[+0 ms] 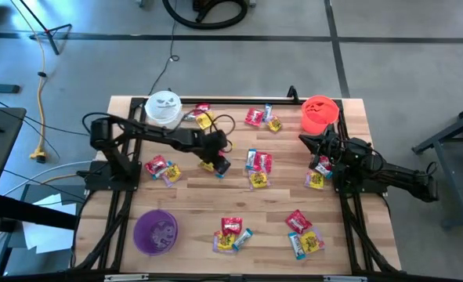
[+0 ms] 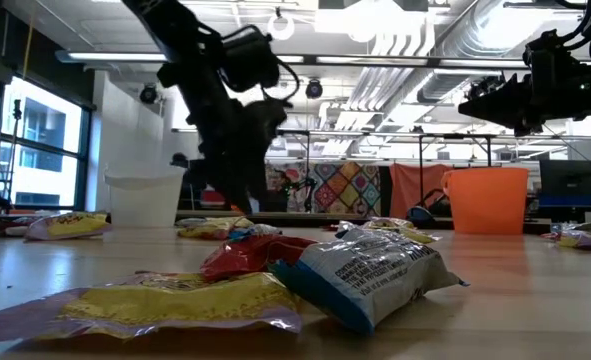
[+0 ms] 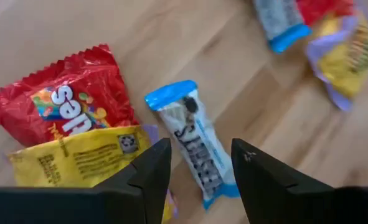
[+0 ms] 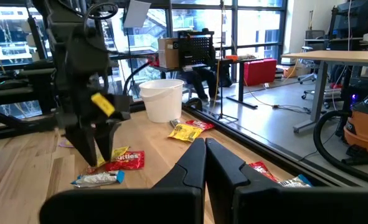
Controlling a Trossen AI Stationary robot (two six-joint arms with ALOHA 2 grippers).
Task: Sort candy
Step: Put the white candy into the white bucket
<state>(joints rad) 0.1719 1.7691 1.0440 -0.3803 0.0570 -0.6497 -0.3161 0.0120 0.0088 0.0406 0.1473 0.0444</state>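
My left gripper [image 3: 199, 169] is open and points down at mid-table [image 1: 217, 162]. Its two fingers stand on either side of a light-blue and white candy [image 3: 193, 134] that lies flat on the wood. None of the views shows the fingers touching it. A red candy packet [image 3: 65, 102] and a yellow one [image 3: 78, 160] lie right beside it, the yellow one partly under one finger. My right gripper [image 4: 205, 152] is shut and empty. It hangs above the table's right side [image 1: 315, 141], close to the orange bucket [image 1: 320, 113].
A white bucket [image 1: 163, 110] stands at the far left and a purple bucket [image 1: 154, 232] at the near left. More candy lies in clusters: mid-table [image 1: 257, 164], far centre [image 1: 261, 117], near centre [image 1: 231, 233], near right [image 1: 303, 233] and left [image 1: 160, 168].
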